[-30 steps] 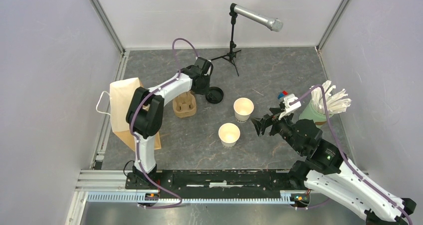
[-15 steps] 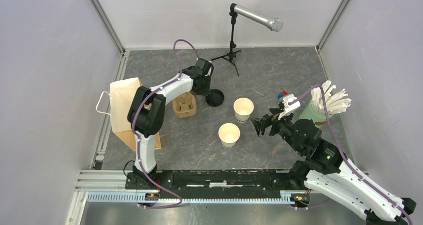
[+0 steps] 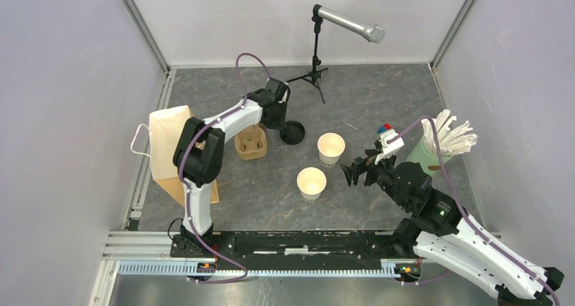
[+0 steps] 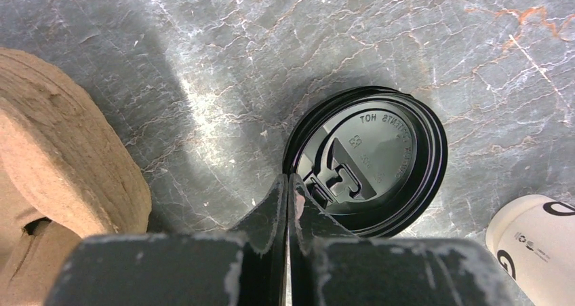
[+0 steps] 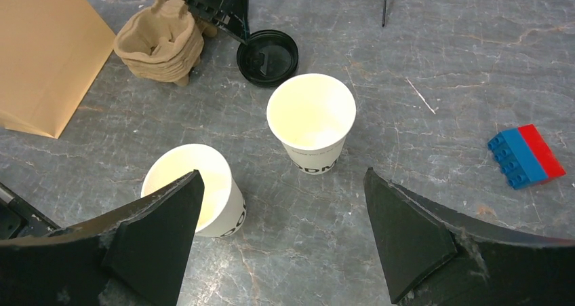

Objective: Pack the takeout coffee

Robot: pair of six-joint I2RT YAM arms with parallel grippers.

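At lid (image 4: 380, 150) edge: L gripper (image 4: 289, 178), closed

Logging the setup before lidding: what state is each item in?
Far paper cup: upright, lidless.
Near paper cup: upright, lidless.
Black lid: flat on table, off both cups.
Cup carrier: holds no cups.
Paper bag: standing upright.
Left gripper: shut at lid's rim.
Right gripper: open, empty.

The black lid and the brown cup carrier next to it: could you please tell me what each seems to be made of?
The black lid: likely thin moulded plastic, semi-glossy, with crisp embossed lettering and rim highlights. The brown cup carrier: apparently moulded paper pulp, matte and fibrous, with soft, uneven edges.
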